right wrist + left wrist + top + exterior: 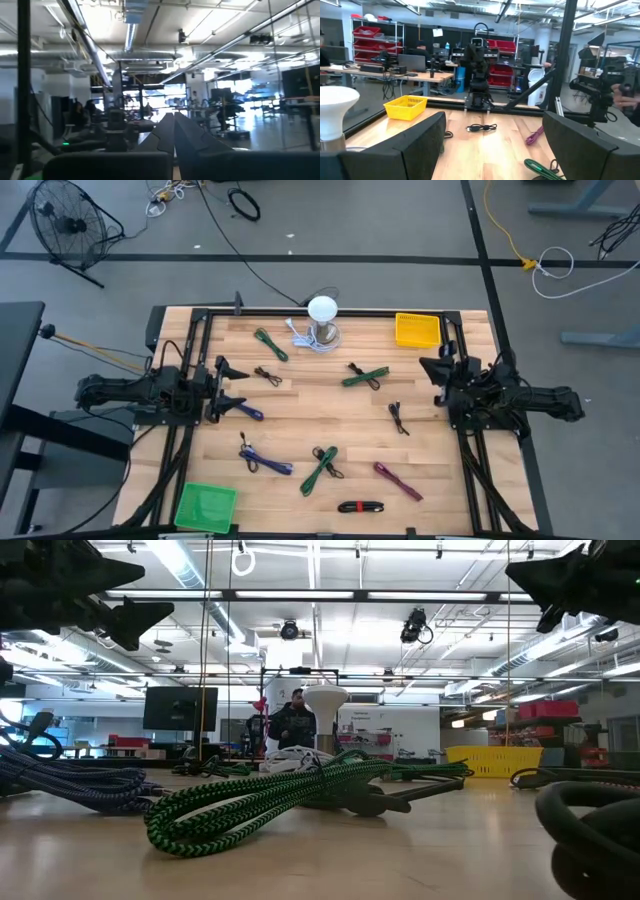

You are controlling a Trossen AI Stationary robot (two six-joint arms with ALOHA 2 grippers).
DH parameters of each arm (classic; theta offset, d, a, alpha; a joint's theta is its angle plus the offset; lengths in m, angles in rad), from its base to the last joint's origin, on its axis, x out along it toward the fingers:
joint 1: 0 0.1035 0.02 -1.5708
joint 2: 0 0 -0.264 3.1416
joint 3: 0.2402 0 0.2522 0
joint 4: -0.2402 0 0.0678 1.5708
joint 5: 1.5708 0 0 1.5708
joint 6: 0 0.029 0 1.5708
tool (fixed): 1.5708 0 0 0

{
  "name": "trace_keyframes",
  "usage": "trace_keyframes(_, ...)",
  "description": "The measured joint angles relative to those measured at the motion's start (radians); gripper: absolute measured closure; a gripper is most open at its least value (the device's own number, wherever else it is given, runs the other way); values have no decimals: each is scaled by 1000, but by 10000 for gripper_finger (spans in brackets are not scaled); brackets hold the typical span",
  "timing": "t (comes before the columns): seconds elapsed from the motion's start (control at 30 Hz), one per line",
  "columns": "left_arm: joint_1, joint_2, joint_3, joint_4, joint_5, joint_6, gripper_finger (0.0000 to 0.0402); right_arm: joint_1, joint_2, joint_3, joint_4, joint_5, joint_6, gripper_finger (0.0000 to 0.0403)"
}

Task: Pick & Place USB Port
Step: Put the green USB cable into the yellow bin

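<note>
Several bundled USB cables lie flat on the wooden table: green ones, black ones, a purple one, a magenta one and a black one with a red tie. A short blue cable lies just in front of my left gripper. That gripper hovers open at the table's left edge, with nothing between its fingers. At the right edge my right gripper is raised and shut, tilted upward, its fingers closed on nothing.
A yellow basket stands at the far right and a green bin at the near left corner. A white bulb lamp with a white cable stands at the far middle. People sit in the room beyond the table.
</note>
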Motion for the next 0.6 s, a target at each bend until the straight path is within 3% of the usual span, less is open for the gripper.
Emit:
trace_keyframes(0.2, 0, 0, 0, 4, 0, 16, 62, -2, 14, 0, 28, 74, -59, 391)
trace_keyframes(0.3, 0, 0, 0, 6, -5, 19, 62, -4, 40, 40, 53, 47, -127, 391)
trace_keyframes(0.4, 0, 0, 0, 22, -18, 19, 62, -11, 92, 146, -79, 28, -204, 391)
trace_keyframes(0.6, 0, 0, 0, 45, -18, 18, 62, -62, 339, 448, -439, 115, -332, 391)
